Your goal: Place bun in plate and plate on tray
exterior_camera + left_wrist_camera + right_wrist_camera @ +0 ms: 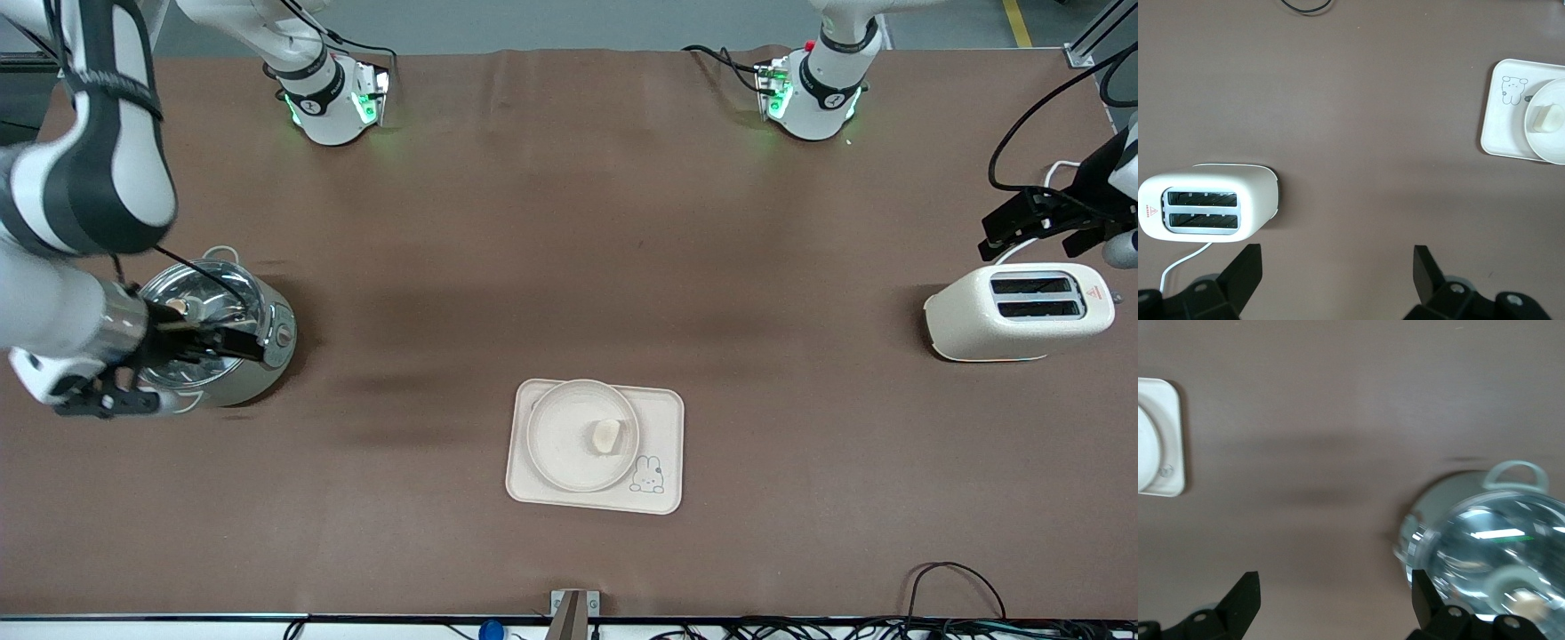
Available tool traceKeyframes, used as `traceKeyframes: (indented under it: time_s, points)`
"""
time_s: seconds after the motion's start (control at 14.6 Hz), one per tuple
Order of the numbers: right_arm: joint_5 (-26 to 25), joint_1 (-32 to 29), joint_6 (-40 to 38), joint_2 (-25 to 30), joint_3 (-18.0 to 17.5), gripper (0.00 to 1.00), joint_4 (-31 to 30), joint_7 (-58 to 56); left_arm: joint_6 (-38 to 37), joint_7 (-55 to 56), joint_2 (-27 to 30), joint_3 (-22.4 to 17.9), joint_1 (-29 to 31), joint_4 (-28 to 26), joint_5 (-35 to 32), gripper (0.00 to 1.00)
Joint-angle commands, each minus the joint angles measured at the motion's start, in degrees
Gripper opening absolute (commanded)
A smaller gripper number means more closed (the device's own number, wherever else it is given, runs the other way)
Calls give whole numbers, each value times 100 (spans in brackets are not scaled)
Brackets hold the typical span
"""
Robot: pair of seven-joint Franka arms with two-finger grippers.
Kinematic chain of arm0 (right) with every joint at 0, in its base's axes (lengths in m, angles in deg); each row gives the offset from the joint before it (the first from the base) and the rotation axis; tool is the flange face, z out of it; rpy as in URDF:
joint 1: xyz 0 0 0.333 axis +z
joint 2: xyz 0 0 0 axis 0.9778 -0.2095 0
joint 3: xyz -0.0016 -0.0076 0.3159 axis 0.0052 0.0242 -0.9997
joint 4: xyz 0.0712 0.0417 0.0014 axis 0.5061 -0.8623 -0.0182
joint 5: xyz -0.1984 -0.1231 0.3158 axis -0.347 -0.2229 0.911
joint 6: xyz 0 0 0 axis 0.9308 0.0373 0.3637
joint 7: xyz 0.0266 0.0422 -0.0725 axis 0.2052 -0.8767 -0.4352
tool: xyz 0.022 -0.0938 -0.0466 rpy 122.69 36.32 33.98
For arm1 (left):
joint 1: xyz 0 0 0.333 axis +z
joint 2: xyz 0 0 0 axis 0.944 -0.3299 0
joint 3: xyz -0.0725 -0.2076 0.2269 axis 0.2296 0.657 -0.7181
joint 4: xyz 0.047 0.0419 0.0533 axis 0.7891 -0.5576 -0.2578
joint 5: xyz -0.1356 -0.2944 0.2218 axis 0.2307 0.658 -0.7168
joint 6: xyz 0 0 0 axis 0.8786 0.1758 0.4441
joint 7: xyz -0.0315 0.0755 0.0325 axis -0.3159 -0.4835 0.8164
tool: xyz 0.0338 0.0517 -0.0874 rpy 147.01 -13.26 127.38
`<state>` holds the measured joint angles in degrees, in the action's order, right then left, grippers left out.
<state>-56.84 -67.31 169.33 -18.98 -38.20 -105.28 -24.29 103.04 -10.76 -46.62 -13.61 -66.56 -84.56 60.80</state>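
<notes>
The small pale bun (606, 436) lies in the round cream plate (556, 436). The plate rests on the rectangular rabbit tray (662, 418), near the front camera at mid-table. The left wrist view shows the tray (1501, 127), plate (1551, 143) and bun (1546, 118). The right wrist view shows a tray corner (1168, 440) and the plate's edge (1145, 453). My left gripper (996, 236) (1338, 267) is open and empty, up over the table beside the toaster. My right gripper (233, 342) (1336, 593) is open and empty, up by the grey-green pot.
A cream toaster (1018, 311) (1208, 207) stands at the left arm's end of the table. A pale grey-green pot (222, 342) (1485, 540) stands at the right arm's end. Cables (951, 587) lie along the table edge nearest the front camera.
</notes>
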Motion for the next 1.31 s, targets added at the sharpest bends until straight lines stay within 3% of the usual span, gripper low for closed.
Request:
traceKeyframes:
  time_s: [0.0, 0.14, 0.48, 1.24]
  points:
    - [-499, -197, -29, 1191, -114, 100, -1011, -83, 27, -92, 129, 4, 13, -98, 55, 100]
    - [-720, -443, -344, 1552, -149, 100, -1056, -214, 27, -92, 129, -4, 21, -98, 46, 100]
    - [-738, -954, -1012, 2221, -140, 100, -978, -540, 36, -92, 121, -5, 30, -98, 46, 100]
    - [-756, -779, -1075, 2239, -166, 100, -793, -496, 36, -39, 77, -5, 30, 34, -16, 100]
